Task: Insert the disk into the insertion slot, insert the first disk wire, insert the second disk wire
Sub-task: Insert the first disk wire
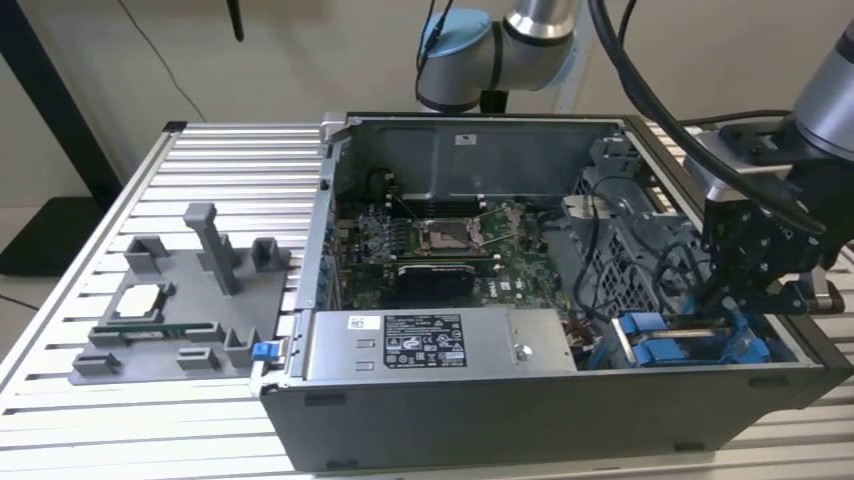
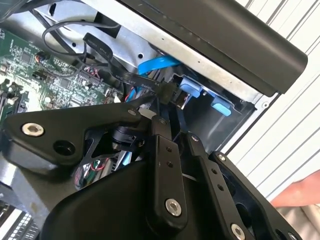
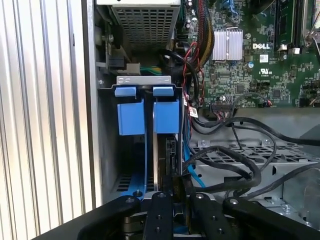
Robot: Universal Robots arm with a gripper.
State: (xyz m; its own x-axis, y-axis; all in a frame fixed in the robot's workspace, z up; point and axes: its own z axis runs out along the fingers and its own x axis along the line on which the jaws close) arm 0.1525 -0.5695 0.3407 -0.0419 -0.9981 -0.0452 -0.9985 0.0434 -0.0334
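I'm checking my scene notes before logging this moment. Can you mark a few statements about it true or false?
1. The grey tray stands outside the computer case, on the exterior view's left. True.
2. The gripper hangs over the grey tray. False: it is at the insertion slot, on the exterior view's right.
3. The computer case lies open with its motherboard showing. True.
4. The power-supply box lies outside the computer case. False: it sits inside, along the near wall.

Exterior view: raised, mid-distance, angled down on open computer case (image 1: 534,410) on bench (image 1: 80,425). Both wrist views: close, looking past the hand (image 3: 174,186) into the insertion slot (image 3: 131,117), which all three share
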